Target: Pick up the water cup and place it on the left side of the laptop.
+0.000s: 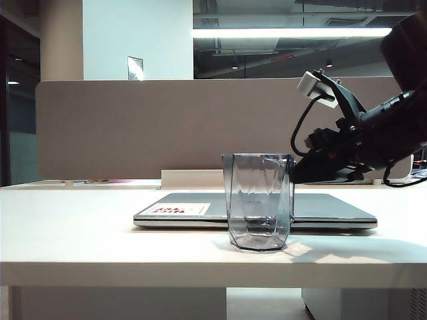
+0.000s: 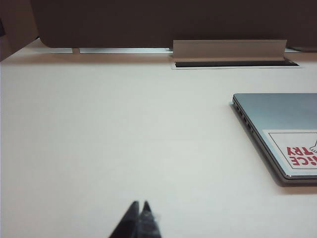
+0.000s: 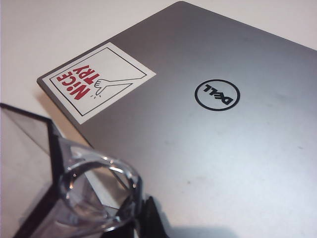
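Observation:
The water cup [image 1: 259,203], smoky transparent with faceted walls, stands upright on the white table [image 1: 67,227] just in front of the closed silver laptop [image 1: 333,208]. My right gripper [image 1: 294,175] comes in from the right at the cup's rim. In the right wrist view its dark fingers [image 3: 140,204] are shut on the rim wall of the cup [image 3: 81,198], above the laptop lid [image 3: 213,148] with its white-and-red sticker [image 3: 96,82]. My left gripper [image 2: 139,204] is shut on nothing, hovering low over bare table to the left of the laptop [image 2: 277,114]. It is out of the exterior view.
A grey partition wall [image 1: 167,127] closes off the back of the table. A metal cable flap and slot [image 2: 230,54] sit at the back edge. The table's front edge [image 1: 200,267] runs close below the cup.

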